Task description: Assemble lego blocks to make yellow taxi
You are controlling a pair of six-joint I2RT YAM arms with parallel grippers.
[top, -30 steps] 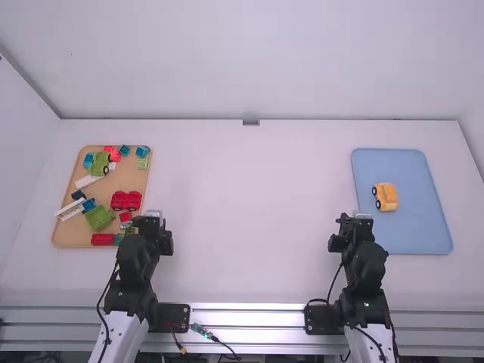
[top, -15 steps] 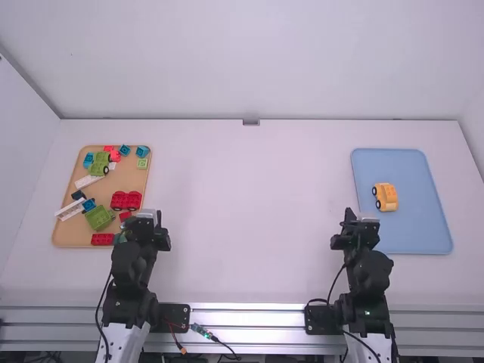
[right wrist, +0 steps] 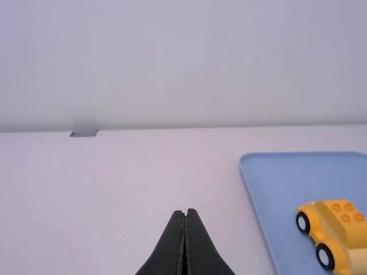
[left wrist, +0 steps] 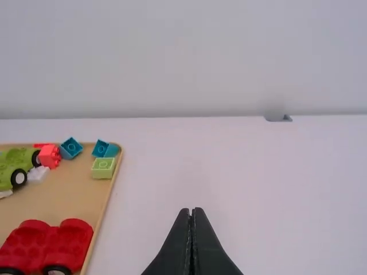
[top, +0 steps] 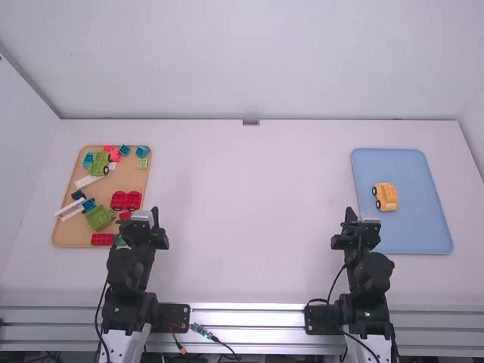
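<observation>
My left gripper (top: 155,216) is held near the right edge of the tan tray's front part; in the left wrist view the left gripper (left wrist: 192,212) is shut, with nothing between its fingers. Beside the blue tray's left side, toward its front, is my right gripper (top: 349,215). The right wrist view has the right gripper (right wrist: 184,213) shut and holding nothing. A yellow toy car (top: 386,197) with black wheels and studs on top rests on the blue tray (top: 412,234). Its side wheels face left; in the right wrist view the yellow car (right wrist: 335,232) is at the lower right.
On the tan tray (top: 140,178) at the left lie a red wheeled piece (top: 126,200), a green wheeled piece (top: 99,164), a green block (top: 99,218), a light green brick (left wrist: 104,167), white pieces and several blue and red bricks. A wall stands behind the table.
The left gripper has risen. My right gripper moved slightly to the right at first, then stayed almost still. The yellow car has not moved.
</observation>
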